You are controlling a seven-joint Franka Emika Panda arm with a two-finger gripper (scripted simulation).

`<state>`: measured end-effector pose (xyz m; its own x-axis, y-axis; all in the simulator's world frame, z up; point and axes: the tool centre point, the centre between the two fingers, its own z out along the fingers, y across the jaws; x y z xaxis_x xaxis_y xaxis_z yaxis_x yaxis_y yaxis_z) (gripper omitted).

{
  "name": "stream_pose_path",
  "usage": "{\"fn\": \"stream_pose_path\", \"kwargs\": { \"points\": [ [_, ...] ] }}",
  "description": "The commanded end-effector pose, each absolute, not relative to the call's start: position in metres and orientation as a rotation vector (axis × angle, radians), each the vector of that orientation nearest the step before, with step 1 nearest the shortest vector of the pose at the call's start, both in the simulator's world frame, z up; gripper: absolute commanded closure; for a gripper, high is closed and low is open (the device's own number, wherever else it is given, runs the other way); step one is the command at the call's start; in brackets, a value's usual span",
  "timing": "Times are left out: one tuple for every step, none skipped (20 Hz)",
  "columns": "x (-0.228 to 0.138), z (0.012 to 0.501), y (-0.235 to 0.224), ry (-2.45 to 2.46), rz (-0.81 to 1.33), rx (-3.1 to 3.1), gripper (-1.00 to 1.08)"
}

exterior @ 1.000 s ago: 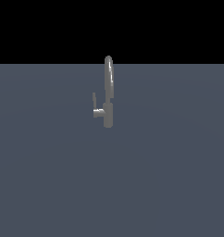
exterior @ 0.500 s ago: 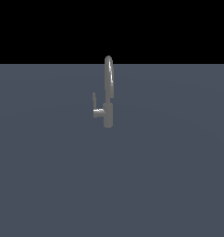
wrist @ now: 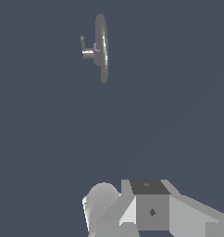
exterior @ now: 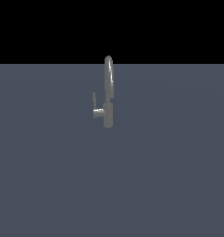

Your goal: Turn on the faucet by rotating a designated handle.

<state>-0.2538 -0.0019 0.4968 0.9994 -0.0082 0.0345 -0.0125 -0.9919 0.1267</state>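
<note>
arm: absent from the exterior view | wrist view: pale grey blocky links and a rounded joint at the frame edge — arm (wrist: 151, 210) | pincer: fingers not visible — state cannot be told | contact: none seen

One small grey metallic faucet (exterior: 108, 109) with a tall arched spout. One thin grey L-shaped lever handle (exterior: 95, 105). One plain grey-blue floor (exterior: 112, 185).
</note>
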Motion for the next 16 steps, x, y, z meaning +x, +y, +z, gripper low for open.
{"fn": "stream_pose_path", "kwargs": {
  "points": [
    [-0.252, 0.504, 0.000, -0.060, 0.086, 3.001, 1.08],
    [-0.251, 0.507, 0.002, -0.082, 0.104, 2.995, 1.08],
    [-0.250, 0.510, 0.003, -0.106, 0.122, 2.987, 1.08],
    [-0.249, 0.514, 0.005, -0.131, 0.142, 2.978, 1.08],
    [-0.248, 0.518, 0.006, -0.159, 0.164, 2.969, 1.08],
    [-0.246, 0.523, 0.008, -0.188, 0.186, 2.958, 1.08],
    [-0.245, 0.527, 0.010, -0.218, 0.211, 2.946, 1.08],
    [-0.243, 0.532, 0.013, -0.250, 0.236, 2.933, 1.08],
    [-0.242, 0.537, 0.016, -0.284, 0.263, 2.919, 1.08],
    [-0.240, 0.542, 0.019, -0.319, 0.290, 2.903, 1.08],
    [-0.238, 0.547, 0.022, -0.355, 0.319, 2.886, 1.08],
    [-0.236, 0.552, 0.026, -0.391, 0.348, 2.868, 1.08],
    [-0.233, 0.556, 0.030, -0.427, 0.377, 2.849, 1.08],
    [-0.231, 0.561, 0.034, -0.462, 0.406, 2.829, 1.08],
    [-0.229, 0.565, 0.038, -0.496, 0.433, 2.809, 1.08],
    [-0.226, 0.569, 0.042, -0.530, 0.461, 2.789, 1.08]
  ]
}}
